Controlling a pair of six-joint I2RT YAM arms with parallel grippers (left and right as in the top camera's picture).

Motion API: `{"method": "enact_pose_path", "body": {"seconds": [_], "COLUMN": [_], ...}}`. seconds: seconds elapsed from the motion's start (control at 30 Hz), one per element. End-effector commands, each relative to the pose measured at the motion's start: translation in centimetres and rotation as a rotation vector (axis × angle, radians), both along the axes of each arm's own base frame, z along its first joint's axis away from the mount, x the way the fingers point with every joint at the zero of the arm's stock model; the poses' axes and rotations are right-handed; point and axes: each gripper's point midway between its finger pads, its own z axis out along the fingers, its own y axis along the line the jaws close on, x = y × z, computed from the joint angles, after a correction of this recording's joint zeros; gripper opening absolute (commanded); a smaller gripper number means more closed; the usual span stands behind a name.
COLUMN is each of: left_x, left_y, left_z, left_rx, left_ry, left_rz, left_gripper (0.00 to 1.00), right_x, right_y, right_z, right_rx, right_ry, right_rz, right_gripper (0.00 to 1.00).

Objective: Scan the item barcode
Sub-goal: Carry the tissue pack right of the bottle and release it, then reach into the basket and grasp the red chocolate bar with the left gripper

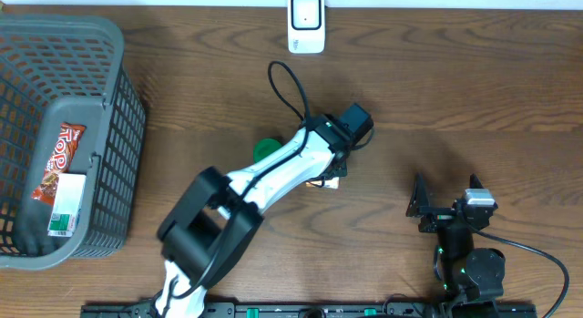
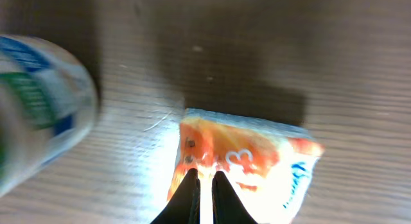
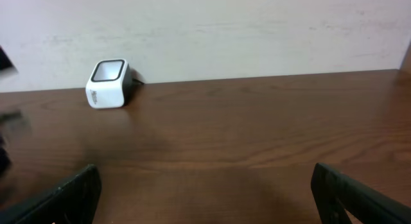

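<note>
An orange and white snack packet (image 2: 257,166) lies low over the table in the left wrist view. My left gripper (image 2: 205,176) is shut on its near edge, the two black fingers almost touching with a bright strip of packet between them. From overhead, that gripper (image 1: 328,179) sits at the table's middle, and only a corner of the packet (image 1: 330,182) shows beneath it. The white barcode scanner (image 1: 306,23) stands at the far edge, also in the right wrist view as the scanner (image 3: 108,83). My right gripper (image 1: 446,192) rests open at the front right, nothing between its fingers (image 3: 70,192).
A white, blue and green bottle (image 2: 38,108) lies just left of the packet; its green end (image 1: 266,148) peeks out beside my left arm. A grey basket (image 1: 118,127) at the far left holds a red snack bar (image 1: 60,160) and a white box.
</note>
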Motion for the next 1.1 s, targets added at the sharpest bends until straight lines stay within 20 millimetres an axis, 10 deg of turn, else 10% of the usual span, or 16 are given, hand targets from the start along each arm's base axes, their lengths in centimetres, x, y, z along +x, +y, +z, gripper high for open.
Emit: {"method": "enact_pose_path", "body": {"seconds": [0.0, 0.27, 0.5, 0.67, 0.83, 1.07], "left_x": [1.6, 2.0, 0.5, -3.4, -8.3, -7.1], "left_y": [0.7, 4.8, 22.4, 33.8, 42.6, 45.9], "left_z": [6.9, 23.9, 35.6, 36.3, 32.6, 25.1], "left_rx": [-0.043, -0.149, -0.046, 0.021, 0.088, 0.056], "left_ry": [-0.188, -0.595, -0.957, -0.968, -0.858, -0.563], "left_rz": [-0.008, -0.102, 0.319, 0.691, 1.193, 1.265], "left_gripper": [0.08, 0.77, 0.92, 0.94, 0.94, 0.95], "right_x": [0.0, 0.0, 0.0, 0.0, 0.0, 0.0], "right_y": [0.2, 0.2, 0.2, 0.2, 0.2, 0.2], "right_z": [-0.1, -0.1, -0.1, -0.1, -0.1, -0.1], "right_rx": [-0.006, -0.006, -0.006, -0.006, -0.006, -0.006], "right_ry": [0.001, 0.001, 0.001, 0.001, 0.001, 0.001], "right_rz": [0.007, 0.007, 0.007, 0.007, 0.007, 0.007], "right_gripper": [0.99, 0.99, 0.99, 0.99, 0.99, 0.99]}}
